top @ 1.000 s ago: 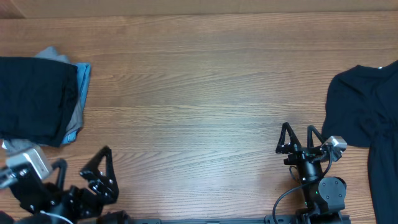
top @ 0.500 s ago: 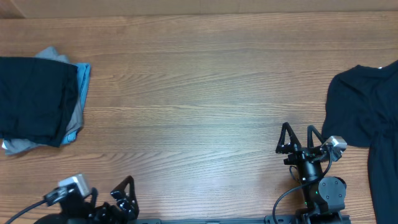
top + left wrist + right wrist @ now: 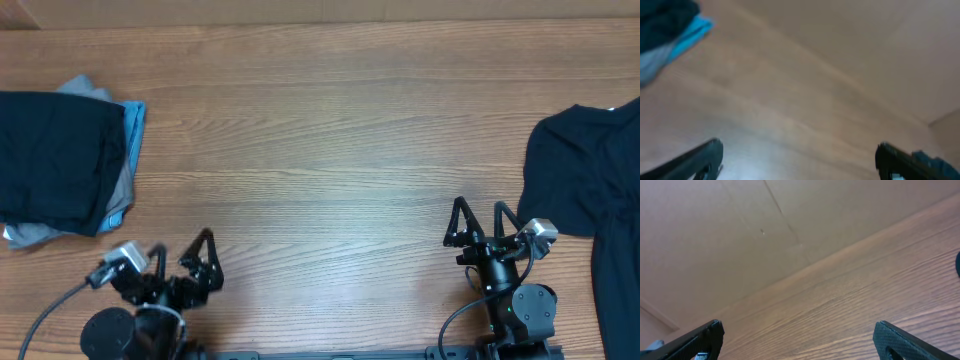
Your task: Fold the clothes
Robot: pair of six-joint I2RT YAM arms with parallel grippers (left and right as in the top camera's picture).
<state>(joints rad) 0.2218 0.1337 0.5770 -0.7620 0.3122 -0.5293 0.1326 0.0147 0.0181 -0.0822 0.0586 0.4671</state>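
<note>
Folded black clothes point(image 3: 55, 160), blue-grey edges

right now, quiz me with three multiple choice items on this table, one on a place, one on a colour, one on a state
1. Where on the table does the folded stack lie?
A. in the middle
B. at the left end
C. between the right arm's fingers

2. What colour is the spread garment at the right edge?
A. black
B. red
C. white

3. How do the left gripper and right gripper stand?
A. both shut on cloth
B. one shut, one open
C. both open and empty

Key: 1 B, the overhead view shows the stack against the left edge. 2 A, the cloth reads plain black. 3 C, each wrist view shows spread fingers with only bare wood between them.
</note>
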